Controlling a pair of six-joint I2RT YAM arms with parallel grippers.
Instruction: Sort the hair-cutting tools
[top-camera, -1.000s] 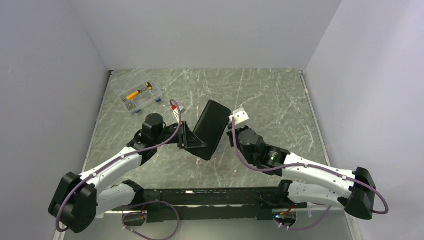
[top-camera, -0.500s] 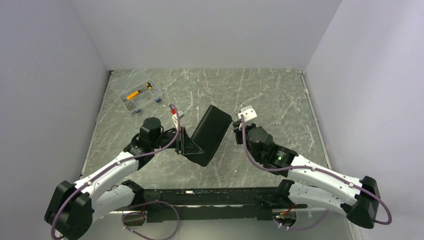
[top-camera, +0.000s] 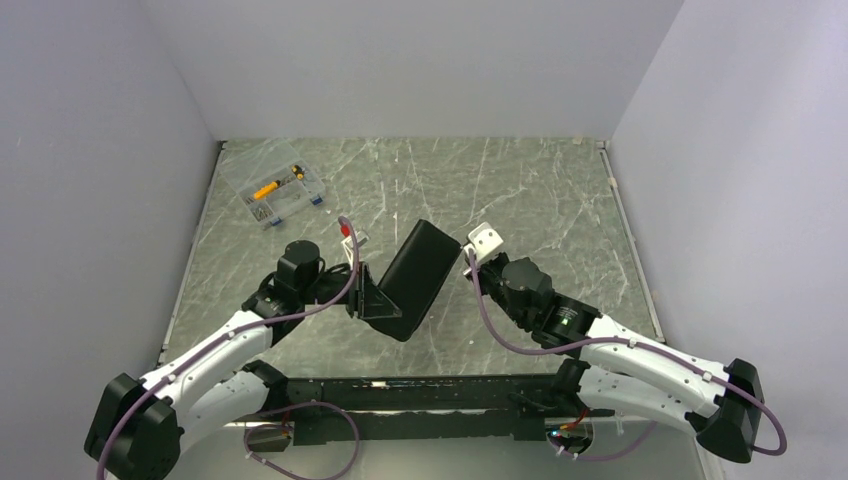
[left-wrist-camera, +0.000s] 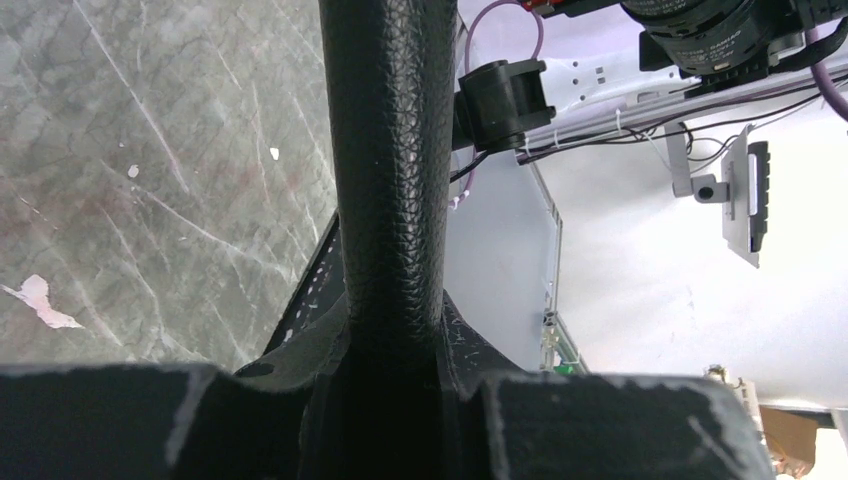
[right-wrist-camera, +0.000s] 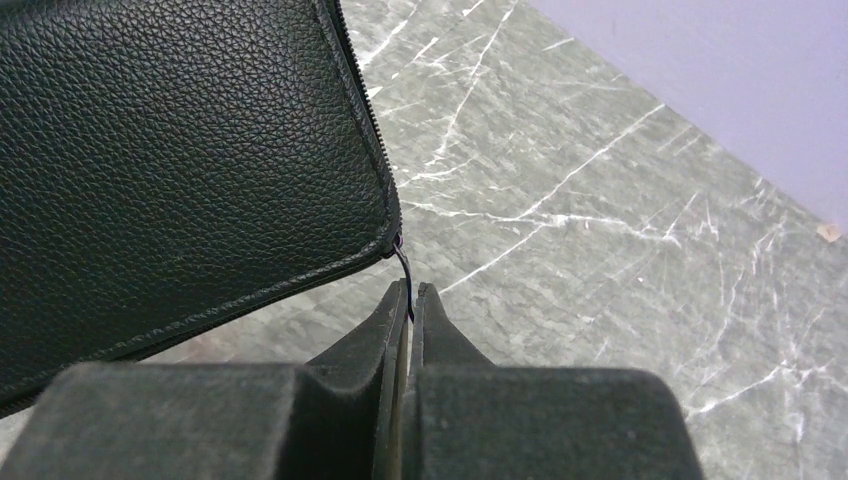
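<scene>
The flat black zip case (top-camera: 415, 272) is held tilted above the table's middle. My left gripper (top-camera: 376, 300) is shut on its lower end; in the left wrist view the case's leather edge (left-wrist-camera: 390, 150) rises straight from between the jaws of that gripper (left-wrist-camera: 392, 350). My right gripper (top-camera: 466, 260) is shut on the thin metal zipper pull (right-wrist-camera: 402, 265) at the case's corner (right-wrist-camera: 180, 150), with the fingertips (right-wrist-camera: 411, 298) pinched together on it. The zip looks closed along the visible edge. The scissors and the comb are out of view.
A clear plastic box (top-camera: 275, 190) with yellow and small parts sits at the far left of the grey marble table (top-camera: 540, 190). Walls close in the table on the left, back and right.
The left gripper and the case have shifted slightly toward the near edge. The left arm has drawn back a little to the left. The right wrist has swung right, then back left.
</scene>
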